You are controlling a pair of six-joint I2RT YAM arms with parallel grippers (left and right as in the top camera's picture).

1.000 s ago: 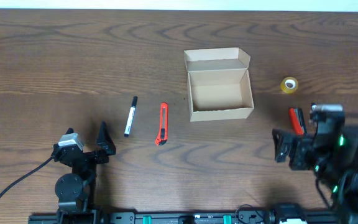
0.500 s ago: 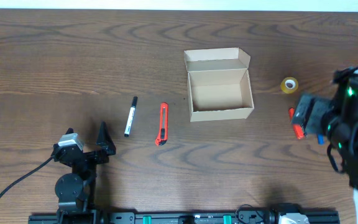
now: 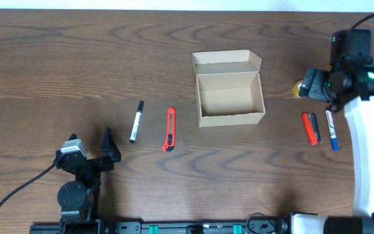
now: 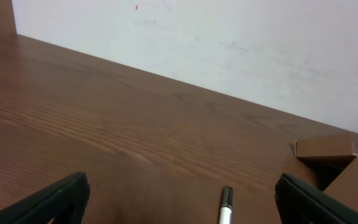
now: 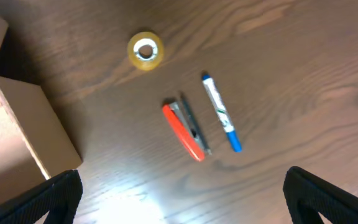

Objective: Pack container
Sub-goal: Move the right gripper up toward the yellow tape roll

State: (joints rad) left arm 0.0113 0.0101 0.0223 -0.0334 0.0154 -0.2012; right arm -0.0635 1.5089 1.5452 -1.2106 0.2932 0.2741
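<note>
Cardboard box [image 3: 231, 119] mid-table, lid flap open at back. Left gripper [image 4: 182, 190] near front-left edge, fingers wide apart. Black marker [image 3: 136, 121] and orange cutter [image 3: 169, 129] lie left of box. Right gripper [image 5: 182, 199] fingers spread too, hanging over tape roll [image 5: 145, 49], red stapler [image 5: 184, 132] and blue marker [image 5: 221, 113], all right of box.

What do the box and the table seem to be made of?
The box looks like plain cardboard: matte tan, with folded flaps and creased edges. The table looks like wood or a wood-look laminate: dark brown, streaked grain, a slight sheen under the light; the pictures leave open which.
</note>
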